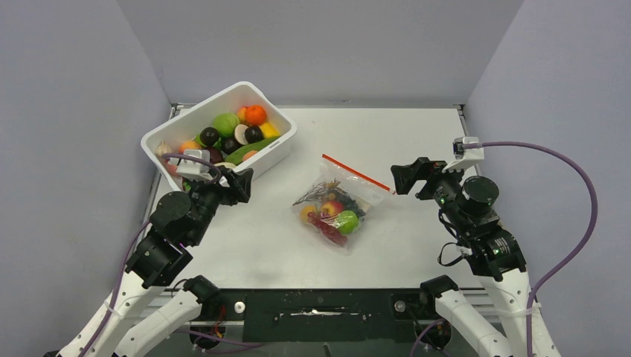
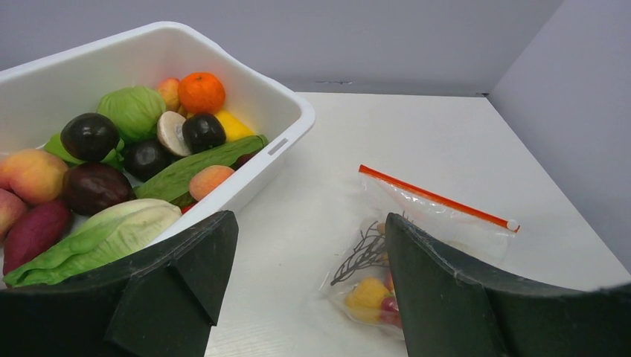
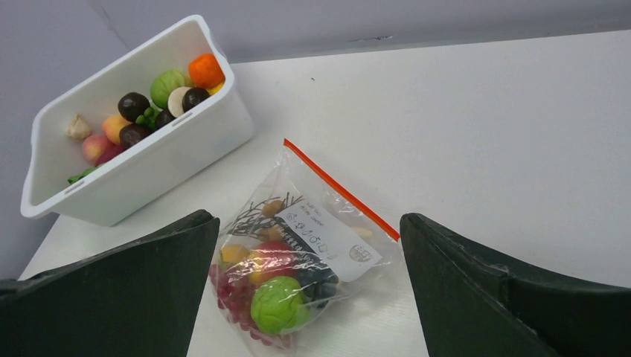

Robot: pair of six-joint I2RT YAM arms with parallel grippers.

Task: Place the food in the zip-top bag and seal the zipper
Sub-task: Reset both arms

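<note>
The clear zip-top bag (image 1: 336, 208) lies flat mid-table with several pieces of food inside: a green ball, red grapes, yellow and red fruit. It also shows in the right wrist view (image 3: 298, 260) and the left wrist view (image 2: 417, 223). Its red-orange zipper (image 1: 356, 172) runs along the far edge and shows in both wrist views (image 3: 338, 190) (image 2: 435, 197). My left gripper (image 1: 236, 186) is open and empty, left of the bag beside the bin. My right gripper (image 1: 405, 178) is open and empty, just right of the zipper's end.
A white rectangular bin (image 1: 279, 145) at the back left holds several fruits and vegetables; its wall is close to my left gripper (image 2: 298, 290). Grey walls enclose the table on three sides.
</note>
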